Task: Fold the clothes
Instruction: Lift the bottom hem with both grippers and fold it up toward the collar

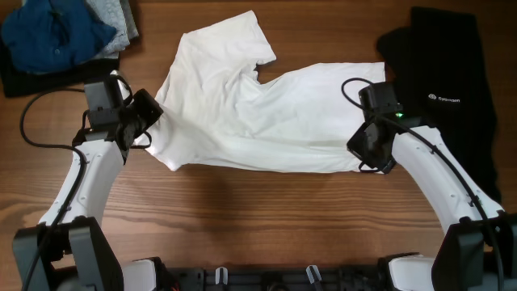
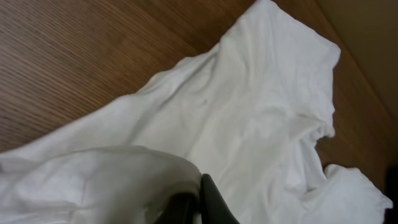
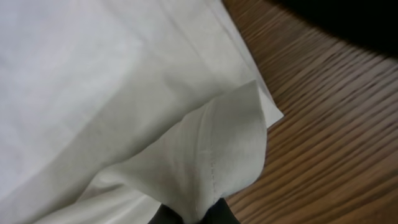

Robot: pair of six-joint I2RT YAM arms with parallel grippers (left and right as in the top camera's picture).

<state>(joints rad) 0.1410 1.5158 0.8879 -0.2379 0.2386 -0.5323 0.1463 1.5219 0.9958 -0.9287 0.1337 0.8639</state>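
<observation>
the white t-shirt (image 1: 258, 121) lies spread and wrinkled across the middle of the wooden table (image 1: 242, 218), its body running from 9 o'clock to 3 o'clock in the overhead view; one short sleeve (image 1: 230, 40) sticks out toward 12 o'clock; the left gripper (image 1: 152, 123) sits at the shirt's 9 o'clock edge, its jaws pressed together on a bunched fold of the white cloth, which the left wrist view shows heaped over the dark fingers (image 2: 211, 202); the right gripper (image 1: 362, 155) is at the shirt's 4 o'clock corner, jaws pinching the stitched hem (image 3: 230, 143), which curls up off the wood in the right wrist view; a black garment (image 1: 452, 105) with a small white logo lies at the table's 3 o'clock side, just beside the shirt; a blue garment (image 1: 48, 36) and a grey garment (image 1: 121, 20) lie at 10 o'clock, apart from the shirt
</observation>
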